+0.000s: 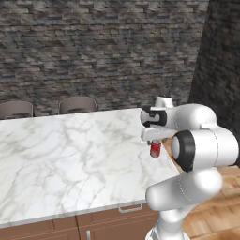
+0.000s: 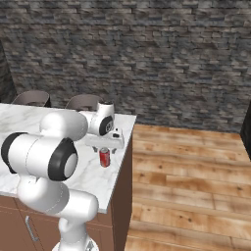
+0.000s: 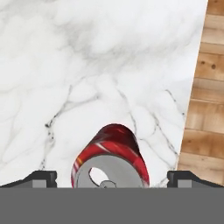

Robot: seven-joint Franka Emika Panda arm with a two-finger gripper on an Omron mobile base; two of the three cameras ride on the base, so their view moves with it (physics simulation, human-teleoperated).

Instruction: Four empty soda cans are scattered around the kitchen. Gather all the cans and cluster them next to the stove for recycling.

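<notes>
Gripper (image 3: 112,177) fully spread, one dark tip either side of the upright red soda can (image 3: 110,159), holding nothing. The can stands on the marble island counter (image 1: 70,159) near its corner, close to the wood-floor edge. Beyond: two chairs (image 1: 77,104) and a stone wall (image 1: 103,47).

No lettering, brand, number or sign could be read anywhere. The red soda can (image 3: 111,157) carried only pale streaks on its side, too blurred to make out as a label, and its silver top was plain. In the two base views the same can (image 1: 155,148) (image 2: 104,157) was too small for any print to be told.
</notes>
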